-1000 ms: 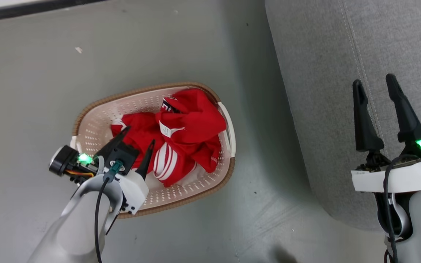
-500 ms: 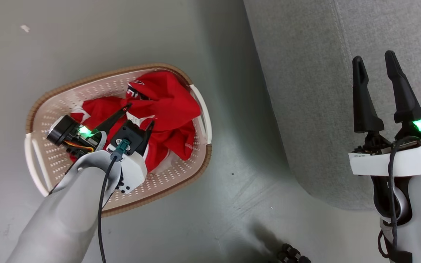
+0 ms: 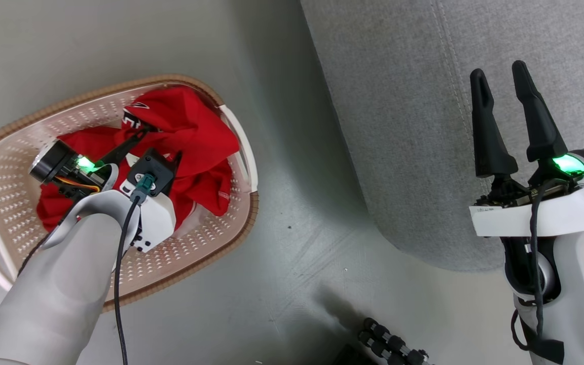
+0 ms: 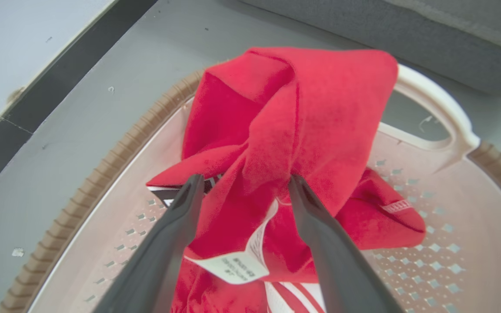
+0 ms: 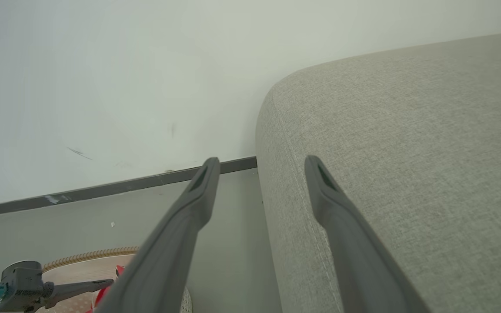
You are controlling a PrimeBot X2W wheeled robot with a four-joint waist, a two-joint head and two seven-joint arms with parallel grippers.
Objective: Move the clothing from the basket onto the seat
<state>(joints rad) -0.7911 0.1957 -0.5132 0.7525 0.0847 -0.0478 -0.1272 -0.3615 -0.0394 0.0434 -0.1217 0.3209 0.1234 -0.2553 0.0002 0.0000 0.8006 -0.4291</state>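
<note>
Straddling a raised fold of the clothing (image 4: 302, 108), the left gripper (image 4: 246, 180) stands fully spread, pinching nothing yet, though its fingers may already brush the cloth. No part of the task is done: the whole red heap lies in the basket (image 3: 13, 152), none on the seat (image 3: 398, 101). The heap stretches along the basket's long axis, bunched toward the seat-side end, its fold peaking upward. The right gripper (image 3: 498, 71) hovers wide and empty over the seat.

You can't read the blurred print on the white garment tag (image 4: 233, 263). The cream-white perforated plastic basket (image 3: 8, 167) is cropped at the head view's left edge, and your left arm (image 3: 69, 274) covers part of the bright red striped clothing (image 3: 190, 132).
</note>
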